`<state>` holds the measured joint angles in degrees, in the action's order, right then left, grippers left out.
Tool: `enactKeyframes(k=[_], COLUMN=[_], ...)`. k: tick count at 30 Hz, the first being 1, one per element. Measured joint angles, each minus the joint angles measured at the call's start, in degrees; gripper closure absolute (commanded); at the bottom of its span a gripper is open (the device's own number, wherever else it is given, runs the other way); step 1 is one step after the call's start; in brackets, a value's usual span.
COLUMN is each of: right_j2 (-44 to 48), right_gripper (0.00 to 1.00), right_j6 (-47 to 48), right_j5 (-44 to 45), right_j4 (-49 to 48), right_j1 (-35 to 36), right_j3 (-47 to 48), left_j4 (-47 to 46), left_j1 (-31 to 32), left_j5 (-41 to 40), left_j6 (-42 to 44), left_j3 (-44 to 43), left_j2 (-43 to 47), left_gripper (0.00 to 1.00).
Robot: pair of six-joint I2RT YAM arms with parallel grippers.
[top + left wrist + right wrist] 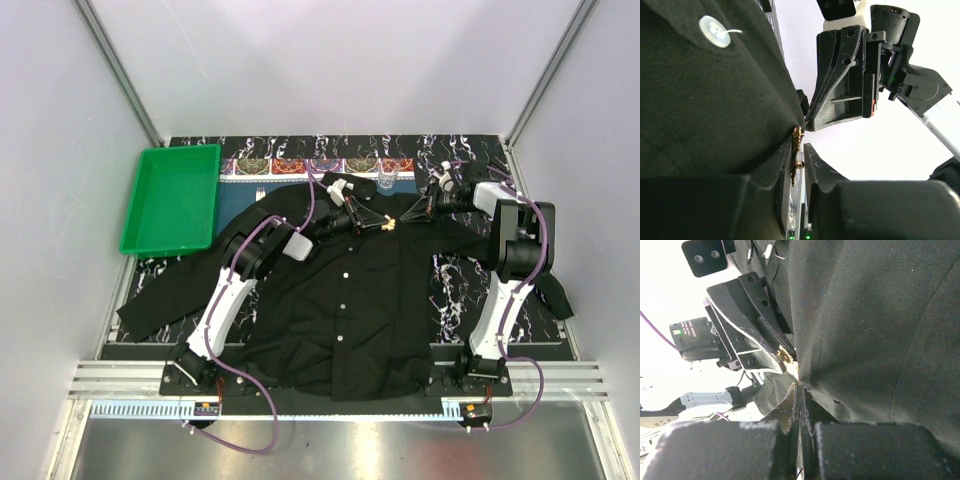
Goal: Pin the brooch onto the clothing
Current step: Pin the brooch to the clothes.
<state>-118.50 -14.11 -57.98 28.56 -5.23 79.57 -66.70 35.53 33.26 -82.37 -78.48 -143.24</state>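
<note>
The black shirt (350, 300) lies flat on the table, collar at the far side. The tiny golden brooch (390, 226) sits near the collar, between my two grippers. My left gripper (375, 224) is shut on the brooch (795, 150), which stands edge-on between its jaws against a raised fold of shirt (705, 100). My right gripper (408, 214) faces it from the right, shut on a pinch of shirt fabric (865, 330). Its closed tip (809, 124) nearly touches the brooch. In the right wrist view the brooch (786, 356) shows at the left gripper's tip (782, 357).
A green tray (172, 198) stands at the far left. The blue patterned placemat (300, 165) runs along the back edge, with a small clear glass (388, 180) behind the grippers. A white shirt button (715, 31) is near the left gripper. Grey walls enclose the table.
</note>
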Motion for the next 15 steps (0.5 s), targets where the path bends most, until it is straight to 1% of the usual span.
enactKeyframes(k=[1, 3, 9, 12, 15], right_j2=[0.0, 0.0, 0.0, 0.2, 0.7], right_gripper=[1.0, 1.0, 1.0, 1.0, 1.0], right_j6=[0.3, 0.7, 1.4, 1.4, 1.4], right_j5=[0.1, 0.5, 1.9, 2.6, 3.3], right_j4=[0.3, 1.1, 1.6, 1.7, 1.7], right_j1=[0.0, 0.3, 1.0, 1.0, 1.0], right_j3=[0.1, 0.3, 0.5, 0.5, 0.5], left_j4=[0.0, 0.0, -0.7, -0.7, -0.7], left_j1=[0.0, 0.1, -0.3, -0.6, -0.7], left_j5=[0.0, 0.0, 0.0, 0.0, 0.1], left_j6=[0.0, -0.3, -0.6, -0.6, -0.6], left_j3=[-0.1, -0.1, 1.6, 2.3, 2.3], left_j2=[0.0, 0.0, 0.9, 1.3, 1.3], left_gripper=[0.71, 0.7, 0.69, 0.66, 0.68])
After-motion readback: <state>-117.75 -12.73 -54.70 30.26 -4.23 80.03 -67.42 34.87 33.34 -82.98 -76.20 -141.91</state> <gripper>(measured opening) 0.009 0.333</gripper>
